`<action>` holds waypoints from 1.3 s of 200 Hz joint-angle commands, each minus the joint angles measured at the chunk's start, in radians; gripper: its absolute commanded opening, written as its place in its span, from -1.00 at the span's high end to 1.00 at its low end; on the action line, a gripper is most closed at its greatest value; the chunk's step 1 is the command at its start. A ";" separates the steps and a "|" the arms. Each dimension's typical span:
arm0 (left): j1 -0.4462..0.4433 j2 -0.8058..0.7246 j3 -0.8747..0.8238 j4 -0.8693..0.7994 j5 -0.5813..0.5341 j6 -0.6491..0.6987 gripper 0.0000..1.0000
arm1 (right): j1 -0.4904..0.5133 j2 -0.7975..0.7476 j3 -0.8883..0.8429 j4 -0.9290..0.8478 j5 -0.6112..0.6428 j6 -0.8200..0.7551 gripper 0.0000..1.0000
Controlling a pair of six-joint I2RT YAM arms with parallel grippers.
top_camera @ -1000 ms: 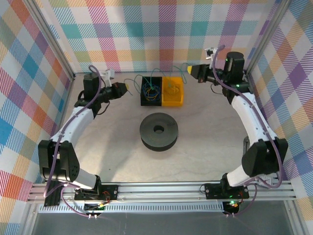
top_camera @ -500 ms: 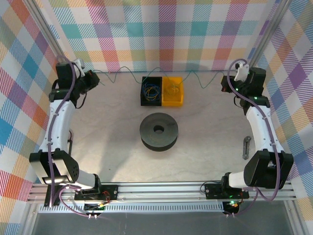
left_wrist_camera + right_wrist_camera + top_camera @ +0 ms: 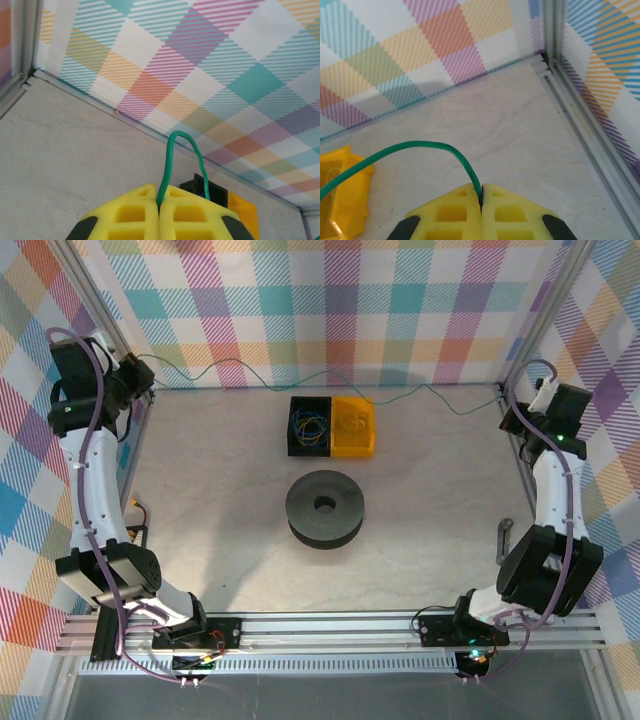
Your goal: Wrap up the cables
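Left gripper (image 3: 159, 194): at about 10 o'clock on the table (image 3: 220, 490), up in the far left corner. Its yellow fingers are pressed together, with the green cable (image 3: 167, 155) pinched between the tips.
Right gripper (image 3: 481, 195): at about 2 o'clock, beside the far right corner post. The fingers are closed flush and nip the other end of the same green cable.
Green cable: strung from one gripper to the other along the foot of the plaid back wall (image 3: 330, 310). It lies in loose waves and passes on the 12 o'clock side of the two bins. At each wrist it arcs up out of the fingertips and bends away toward the bins. Whether the middle of the run rests on the table cannot be told.
Other cables (image 3: 308, 426): a tangle of thin blue, yellow and green wires inside the black bin (image 3: 310, 451).
Black bin: at 12 o'clock from the table centre.
Yellow bin (image 3: 353, 451): touching the black bin on its 3 o'clock side. Its contents are too fine to make out.
Black spool (image 3: 325, 508): at the table centre, at 6 o'clock from the bins and apart from them. It lies flat with the hole facing up.
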 commanded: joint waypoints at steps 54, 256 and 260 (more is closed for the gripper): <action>0.142 0.020 0.103 -0.022 -0.054 -0.057 1.00 | -0.111 0.127 0.115 -0.120 0.119 -0.008 1.00; -0.327 -0.041 0.013 0.084 -0.200 0.096 1.00 | 0.201 0.092 0.037 -0.176 -0.078 -0.098 0.25; -0.329 -0.042 0.014 0.085 -0.201 0.096 1.00 | 0.201 0.092 0.041 -0.182 -0.079 -0.097 0.12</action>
